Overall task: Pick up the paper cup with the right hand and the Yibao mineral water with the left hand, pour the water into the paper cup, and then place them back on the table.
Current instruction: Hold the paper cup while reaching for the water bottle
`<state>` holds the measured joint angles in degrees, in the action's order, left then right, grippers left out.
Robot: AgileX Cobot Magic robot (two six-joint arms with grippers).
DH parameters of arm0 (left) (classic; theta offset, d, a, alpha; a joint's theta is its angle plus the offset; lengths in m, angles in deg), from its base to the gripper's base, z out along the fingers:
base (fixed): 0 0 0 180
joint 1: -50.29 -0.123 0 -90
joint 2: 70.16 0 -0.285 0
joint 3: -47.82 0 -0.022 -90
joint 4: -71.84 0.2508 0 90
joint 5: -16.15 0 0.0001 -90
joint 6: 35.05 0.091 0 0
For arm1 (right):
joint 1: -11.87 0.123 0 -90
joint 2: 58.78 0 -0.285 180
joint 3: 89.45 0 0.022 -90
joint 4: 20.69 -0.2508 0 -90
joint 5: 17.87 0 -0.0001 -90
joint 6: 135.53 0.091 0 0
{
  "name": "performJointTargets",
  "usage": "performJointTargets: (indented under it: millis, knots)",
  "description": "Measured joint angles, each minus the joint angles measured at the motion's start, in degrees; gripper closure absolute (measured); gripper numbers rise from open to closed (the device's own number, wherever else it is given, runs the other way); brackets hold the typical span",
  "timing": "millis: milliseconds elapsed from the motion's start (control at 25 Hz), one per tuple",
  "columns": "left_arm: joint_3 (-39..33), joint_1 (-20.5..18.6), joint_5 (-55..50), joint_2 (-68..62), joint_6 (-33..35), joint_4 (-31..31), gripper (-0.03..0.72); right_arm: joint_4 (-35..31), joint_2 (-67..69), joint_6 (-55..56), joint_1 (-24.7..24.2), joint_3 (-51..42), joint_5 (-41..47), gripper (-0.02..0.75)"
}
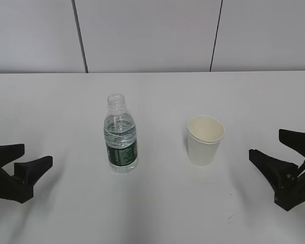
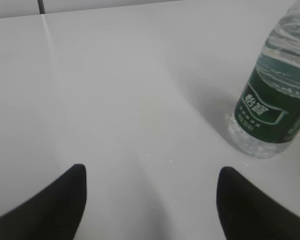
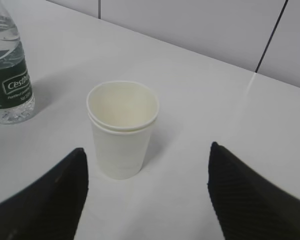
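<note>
Presently nothing grasped. Left hand (image 1: pixel 21 165) and right hand (image 1: pixel 279 152) jaws spread, aimed inward for side approach. Yibao mineral water (image 1: pixel 120 134) and paper cup (image 1: pixel 205 140) upright, apart, mid-table (image 1: pixel 157 213); cup lined between right fingers (image 3: pixel 55 200).

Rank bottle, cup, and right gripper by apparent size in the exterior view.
1. Bottle, the tallest.
2. Cup and right gripper: unsure. The gripper is cut off by the frame edge and sits nearer the camera, so I won't rank the two.
</note>
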<state>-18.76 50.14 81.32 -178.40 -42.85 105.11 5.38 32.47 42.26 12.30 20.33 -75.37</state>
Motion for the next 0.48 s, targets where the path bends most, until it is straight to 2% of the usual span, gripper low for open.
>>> performJointTargets:
  millis: [240,480]
  knots:
    - [0.1,0.0,0.07,-0.13,0.0,1.6,0.191,0.09,8.51,0.0,0.0,0.13,-6.75,0.153]
    - [3.23,0.0,0.08,-0.13,0.0,4.62,0.191,0.22,18.9,0.0,0.0,2.33,-7.72,0.153]
